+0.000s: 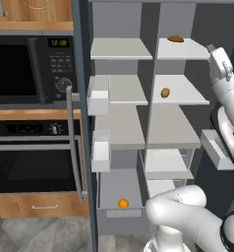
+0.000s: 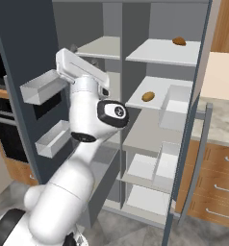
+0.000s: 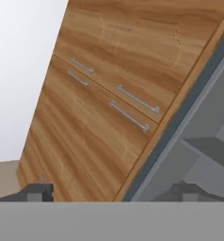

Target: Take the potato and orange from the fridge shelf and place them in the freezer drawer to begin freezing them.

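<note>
In the fridge, potato (image 1: 165, 92) shelved, tool (image 3: 114, 192) well apart.

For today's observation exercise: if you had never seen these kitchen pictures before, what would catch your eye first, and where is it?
The big white robot arm rises in front of the open fridge, hiding part of it. A bright orange sits alone in the pulled-out grey freezer drawer at the bottom left. A tan potato rests on the middle right shelf, with a darker brown lump on the shelf above it.
</note>
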